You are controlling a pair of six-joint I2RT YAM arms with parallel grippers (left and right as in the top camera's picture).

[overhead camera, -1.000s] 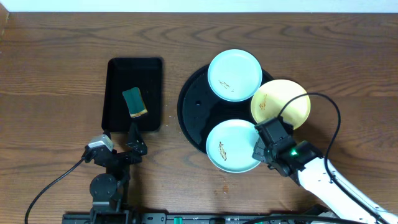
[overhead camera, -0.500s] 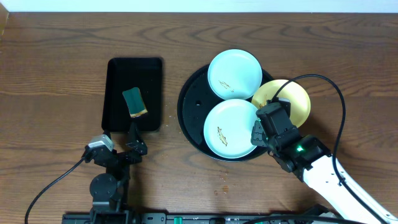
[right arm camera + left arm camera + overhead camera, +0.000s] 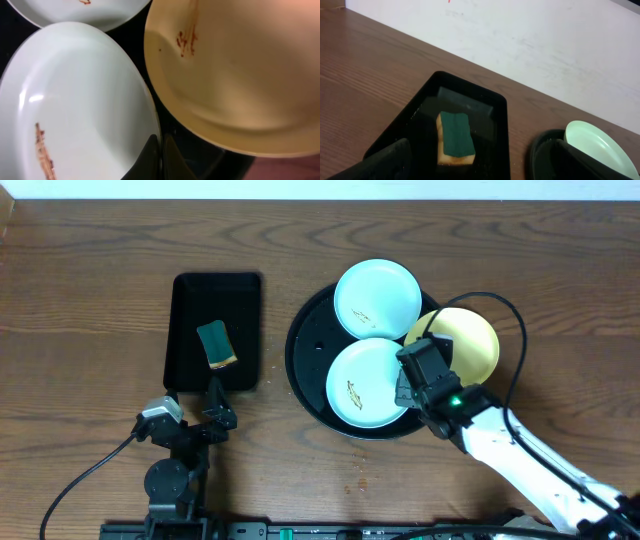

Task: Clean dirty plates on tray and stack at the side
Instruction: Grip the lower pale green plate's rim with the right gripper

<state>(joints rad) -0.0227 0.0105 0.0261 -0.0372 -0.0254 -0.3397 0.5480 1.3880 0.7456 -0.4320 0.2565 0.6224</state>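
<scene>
- Overhead: all three plates are on or at the round black tray point(image 3: 303, 350). The far mint plate point(image 3: 377, 300) sticks out over its far rim and the near mint plate point(image 3: 366, 383) lies inside it. The yellow plate point(image 3: 468, 340) overlaps the right rim and hangs partly over the table point(image 3: 560, 280). Nothing is stacked at the side yet.
- Overhead: the right gripper point(image 3: 404, 388) is at the near mint plate's right edge, between that plate and the yellow one. The sponge point(image 3: 216, 344) lies in the rectangular tray point(image 3: 190, 300), well apart from the plates.
- Left wrist: the left gripper point(image 3: 482, 152) is spread wide and empty, aimed at the sponge from just short of the rectangular tray.
- Right wrist: the fingers are closed on the near mint plate's rim. Smears show on the near mint plate and the yellow plate.
- Step, my read: early setup. No wiping has started, and the right arm is positioning the near mint plate.
- Next, my read: the left gripper drops onto the sponge and closes across its short sides. The right gripper already holds the near mint plate's rim. The tilted yellow plate is close enough to get bumped.
</scene>
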